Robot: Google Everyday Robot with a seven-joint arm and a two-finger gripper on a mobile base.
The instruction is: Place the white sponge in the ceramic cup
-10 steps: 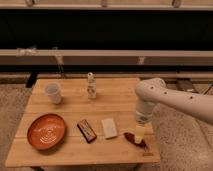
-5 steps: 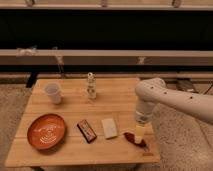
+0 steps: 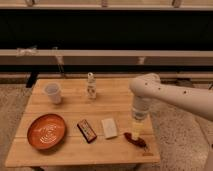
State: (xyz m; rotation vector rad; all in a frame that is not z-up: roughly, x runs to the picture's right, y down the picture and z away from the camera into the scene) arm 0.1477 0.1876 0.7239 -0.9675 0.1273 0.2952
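The white sponge (image 3: 109, 127) lies flat on the wooden table (image 3: 116, 102), near the front edge and right of centre. The ceramic cup (image 3: 53, 93) stands upright at the table's back left, far from the sponge. My gripper (image 3: 135, 133) hangs from the white arm and points straight down over the table's front right part. It is a short way to the right of the sponge, open, with nothing between its fingers. Its tips are just above a small red object (image 3: 136, 141).
A wide orange bowl (image 3: 46, 131) sits at the front left. A dark brown bar (image 3: 87, 130) lies just left of the sponge. A slim pale bottle (image 3: 91, 86) stands at the back centre. Behind the table runs a dark wall with a rail.
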